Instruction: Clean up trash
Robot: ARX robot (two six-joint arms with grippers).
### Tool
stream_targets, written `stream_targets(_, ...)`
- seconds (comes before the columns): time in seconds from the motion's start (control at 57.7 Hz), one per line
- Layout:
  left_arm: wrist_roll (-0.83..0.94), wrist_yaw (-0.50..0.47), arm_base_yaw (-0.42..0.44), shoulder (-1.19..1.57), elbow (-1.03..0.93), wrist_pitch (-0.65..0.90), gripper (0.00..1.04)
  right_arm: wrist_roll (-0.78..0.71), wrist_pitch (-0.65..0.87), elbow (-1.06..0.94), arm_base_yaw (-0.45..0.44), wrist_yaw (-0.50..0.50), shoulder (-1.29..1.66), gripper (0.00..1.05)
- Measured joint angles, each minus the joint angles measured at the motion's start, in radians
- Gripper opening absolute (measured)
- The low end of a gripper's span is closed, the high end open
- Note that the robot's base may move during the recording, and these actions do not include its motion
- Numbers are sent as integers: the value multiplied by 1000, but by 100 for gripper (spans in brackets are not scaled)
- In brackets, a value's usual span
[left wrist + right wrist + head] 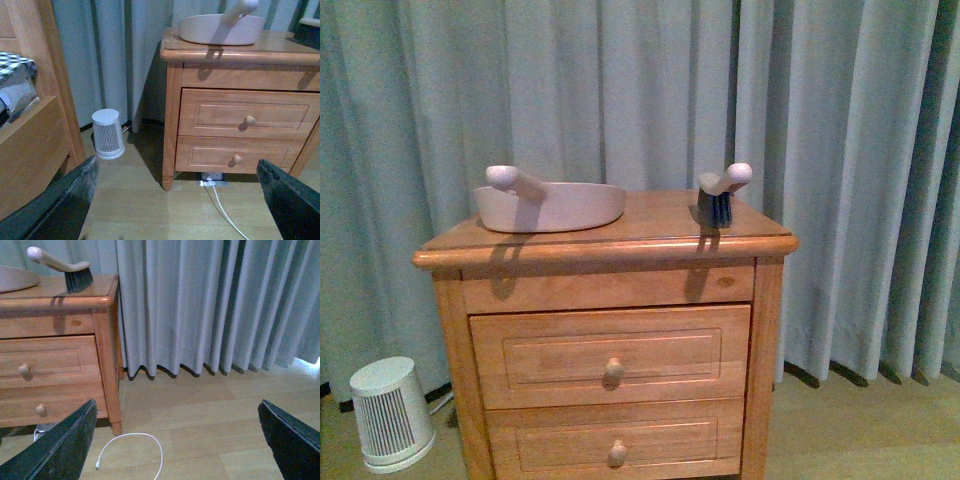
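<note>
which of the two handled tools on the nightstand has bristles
The brush at the right of the nightstand, with dark bristles under its pale handle; the dustpan at left is a beige scoop.

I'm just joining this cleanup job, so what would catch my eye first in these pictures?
A wooden nightstand stands centre, before grey curtains. On its top sit a beige dustpan at the left and a dark-bristled hand brush at the right. A small white slatted canister stands on the floor to its left; no paper wad shows.
</note>
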Motion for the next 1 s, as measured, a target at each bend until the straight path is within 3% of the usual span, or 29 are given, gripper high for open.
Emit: stream_targets(1.005,0,0,0,0,0,0,97,0,0,0,0,0,0,97)
